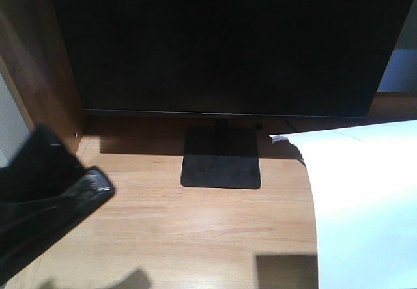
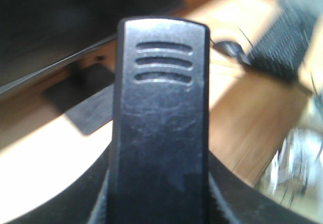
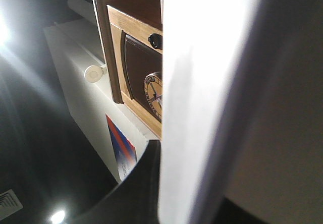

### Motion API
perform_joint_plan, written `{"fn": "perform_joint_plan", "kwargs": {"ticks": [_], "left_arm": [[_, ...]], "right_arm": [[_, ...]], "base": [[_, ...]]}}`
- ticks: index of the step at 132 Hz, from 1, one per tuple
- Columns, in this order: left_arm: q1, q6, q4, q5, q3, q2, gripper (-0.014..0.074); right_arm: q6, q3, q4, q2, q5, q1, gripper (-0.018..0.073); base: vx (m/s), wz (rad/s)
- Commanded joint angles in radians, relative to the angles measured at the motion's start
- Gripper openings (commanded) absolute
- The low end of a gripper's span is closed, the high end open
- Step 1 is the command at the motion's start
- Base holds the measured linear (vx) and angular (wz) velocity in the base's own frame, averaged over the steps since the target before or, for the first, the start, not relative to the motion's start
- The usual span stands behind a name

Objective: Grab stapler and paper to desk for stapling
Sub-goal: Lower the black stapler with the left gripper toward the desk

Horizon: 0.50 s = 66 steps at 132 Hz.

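Note:
The black stapler [image 2: 160,108] fills the left wrist view, its ribbed end pointing away from the camera, and my left gripper [image 2: 159,188] is shut on its body. In the front view that gripper and the stapler [image 1: 96,186] hang low at the left over the light wood desk [image 1: 195,230]. The white paper [image 1: 365,198] hangs at the right above the desk and casts a shadow on it. In the right wrist view the paper [image 3: 202,82] runs upward out of my right gripper [image 3: 194,196], which is shut on its edge; one dark finger [image 3: 136,183] lies against the sheet.
A black monitor [image 1: 221,41] stands at the back of the desk on a flat square base [image 1: 221,162]. A dark wood side panel [image 1: 32,61] bounds the left. A keyboard [image 2: 282,42] and a small dark object [image 2: 229,47] lie further right.

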<state>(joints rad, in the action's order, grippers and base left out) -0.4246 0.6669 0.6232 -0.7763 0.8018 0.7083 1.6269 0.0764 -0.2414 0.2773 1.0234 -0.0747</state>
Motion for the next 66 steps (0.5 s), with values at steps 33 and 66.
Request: {"fn": "perform_joint_plan", "kwargs": {"ticks": [33, 66], "left_arm": [[0.001, 0.555, 0.307, 0.11, 0.03, 0.266, -0.0006], [0.085, 0.831, 0.423, 0.01, 0.032, 0.425, -0.0006]], "right_arm": [[-0.006, 0.026, 0.003, 0.008, 0.045, 0.008, -0.0006], [-0.006, 0.026, 0.003, 0.008, 0.045, 0.008, -0.0006]], "base": [[0.0, 0.0], [0.0, 0.0]]}}
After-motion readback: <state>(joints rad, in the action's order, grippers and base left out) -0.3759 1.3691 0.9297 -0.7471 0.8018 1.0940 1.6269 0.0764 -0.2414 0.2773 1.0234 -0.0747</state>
